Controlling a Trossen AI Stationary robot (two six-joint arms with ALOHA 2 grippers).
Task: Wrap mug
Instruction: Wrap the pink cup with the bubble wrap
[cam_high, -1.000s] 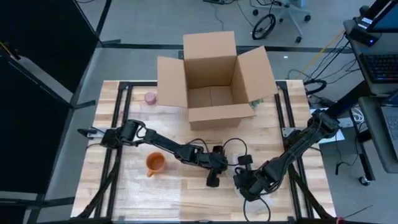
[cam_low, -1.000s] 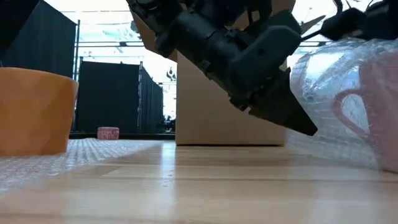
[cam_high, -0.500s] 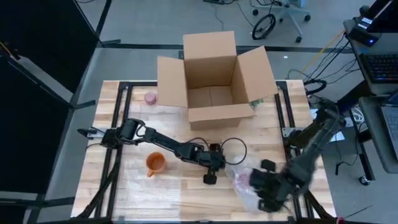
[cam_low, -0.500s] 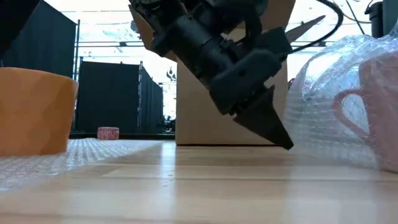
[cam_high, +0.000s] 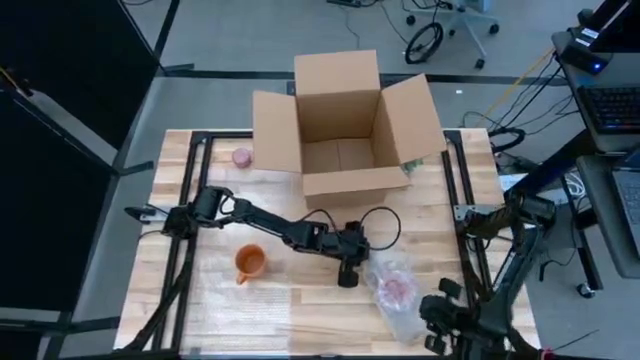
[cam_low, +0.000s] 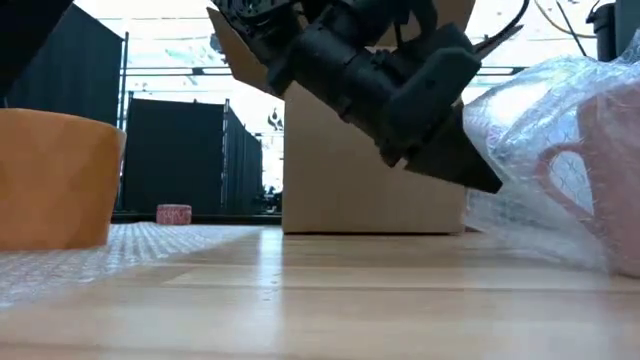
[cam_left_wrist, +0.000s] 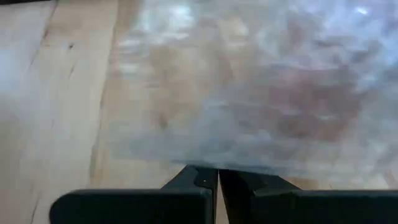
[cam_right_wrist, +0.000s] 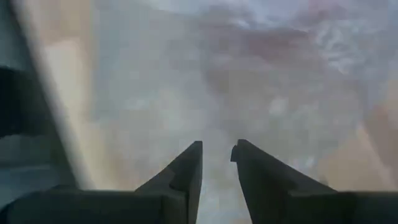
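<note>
A pink mug (cam_high: 397, 289) lies bundled in clear bubble wrap (cam_high: 392, 268) right of the table's middle; its handle (cam_low: 556, 186) shows through the wrap. My left gripper (cam_high: 348, 279) is shut, its tips at the bundle's left edge. My right gripper (cam_right_wrist: 216, 154) hovers open over the bundle's near right side (cam_high: 432, 312), with nothing between its fingers. An orange mug (cam_high: 248, 263) stands on a flat bubble wrap sheet (cam_high: 250, 305) to the left. My left gripper meets the bubble wrap's loose left edge (cam_left_wrist: 217, 165) with its shut fingertips (cam_low: 486, 182), slanting down from the table's left. Whether a layer is caught between the fingers I cannot tell. The bundle rests on the table.
An open cardboard box (cam_high: 345, 130) stands at the far middle, and a small pink object (cam_high: 242, 156) sits to its left. Bare wood (cam_high: 330, 320) lies between the flat sheet and the bundle.
My right gripper has drawn back from over the bundle toward the table's near right corner, uncovering the wrapped mug. My left gripper dipped to the tabletop, then rose and went right against the wrap's edge.
</note>
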